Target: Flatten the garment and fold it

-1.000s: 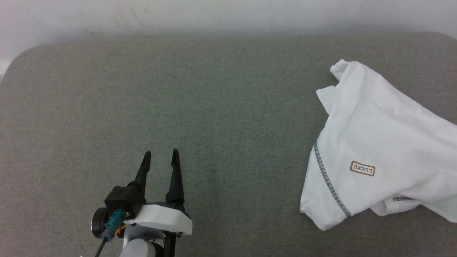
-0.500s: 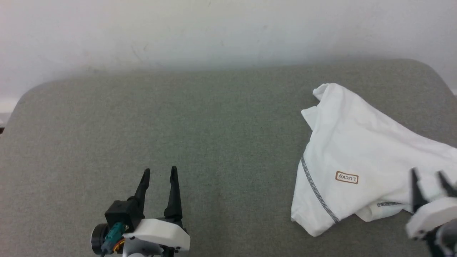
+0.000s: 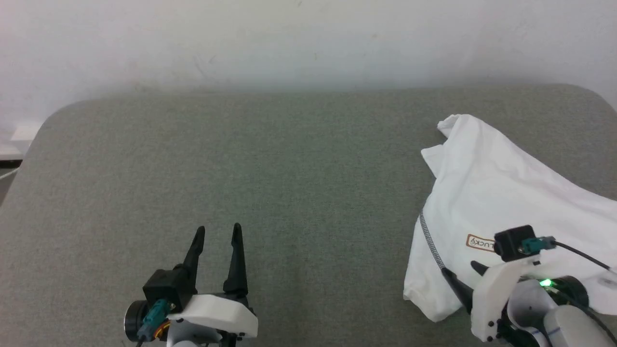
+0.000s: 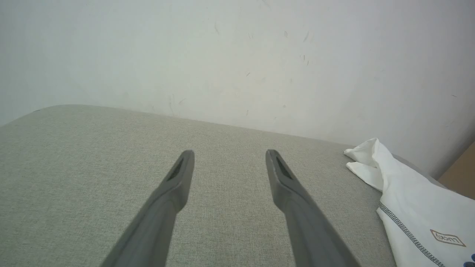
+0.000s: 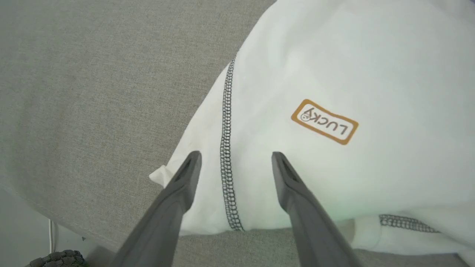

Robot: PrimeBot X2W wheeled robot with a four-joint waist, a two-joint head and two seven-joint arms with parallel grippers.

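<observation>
as seen from the head view, a grey fabric-covered table (image 3: pixel 289 168) is backed by a pale, scuffed wall (image 3: pixel 289 38). the garment (image 3: pixel 506 193) is laid crumpled on the right part of the table, one bunched end pointing toward the wall. the left gripper (image 3: pixel 218 227) is held over the near left part of the table, well apart from the garment; its fingers are spread and nothing is held between them. the right gripper (image 3: pixel 459 268) is positioned at the garment's near left corner, fingers likewise spread with nothing clamped; contact with the fabric cannot be determined.

in the right wrist view, the grey stitched seam (image 5: pixel 225 148) is shown running between the two fingers, with the brown-outlined logo patch (image 5: pixel 324 121) beyond them; in the head view that patch is partly covered by the right wrist. a thin white cable (image 5: pixel 52 231) is visible below the table's edge. in the left wrist view, a brown surface (image 4: pixel 460 167) is shown past the garment.

the left arm is levelled along the table, fingers directed at the wall. the right arm is tilted steeply down toward the garment.
</observation>
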